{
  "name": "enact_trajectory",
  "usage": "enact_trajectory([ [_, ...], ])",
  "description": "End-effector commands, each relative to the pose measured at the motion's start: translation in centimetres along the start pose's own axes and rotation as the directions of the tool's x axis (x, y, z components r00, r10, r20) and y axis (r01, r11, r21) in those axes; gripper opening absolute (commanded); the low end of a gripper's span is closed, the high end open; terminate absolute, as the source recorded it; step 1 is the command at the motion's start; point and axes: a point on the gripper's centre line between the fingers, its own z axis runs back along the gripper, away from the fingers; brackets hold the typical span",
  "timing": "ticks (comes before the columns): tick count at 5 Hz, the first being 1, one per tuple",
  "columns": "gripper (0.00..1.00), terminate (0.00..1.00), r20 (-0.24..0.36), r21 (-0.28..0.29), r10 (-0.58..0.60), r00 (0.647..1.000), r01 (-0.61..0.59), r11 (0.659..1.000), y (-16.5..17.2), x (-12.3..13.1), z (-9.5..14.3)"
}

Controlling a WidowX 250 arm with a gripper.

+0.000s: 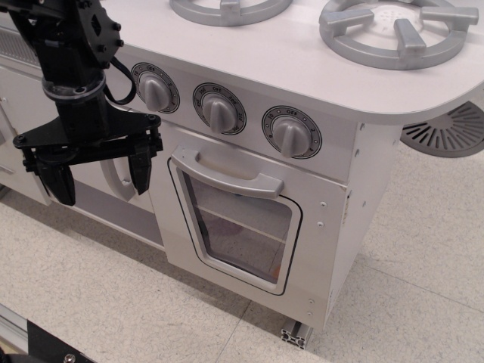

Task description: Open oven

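Note:
The white toy oven [249, 219] stands at the middle of the view. Its door [238, 227] is shut, with a rounded clear window and a wide grey bar handle [227, 174] along its top. Three grey knobs [219, 110] sit in a row above the door. My black gripper [100, 178] hangs to the left of the oven door, at about handle height, pointing down. Its two fingers [140, 168] stand apart and hold nothing. It is clear of the handle.
A white cabinet door with a vertical grey handle [117, 181] is right behind the gripper. Two grey burner rings [397, 30] lie on the white countertop. A grey slotted disc [450, 132] lies on the speckled floor at right. A metal rail [23, 336] runs at bottom left.

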Motion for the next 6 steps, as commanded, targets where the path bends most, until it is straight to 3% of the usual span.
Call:
enact_trajectory([
  [1,1.00,0.00,0.000,0.000,0.000,1.000,0.000,1.000,0.0,0.0,0.0],
  [2,1.00,0.00,0.085,-0.097,0.249,0.965,-0.241,0.966,-1.8,1.1,-1.5],
  [3,1.00,0.00,0.069,-0.148,0.359,0.931,-0.347,0.926,-2.4,2.9,-2.8],
  [5,1.00,0.00,-0.040,-0.342,0.543,0.839,-0.522,0.782,-3.7,5.1,-5.0],
  [6,1.00,0.00,-0.123,-0.415,0.536,0.835,-0.534,0.737,-4.0,5.1,-4.9],
])
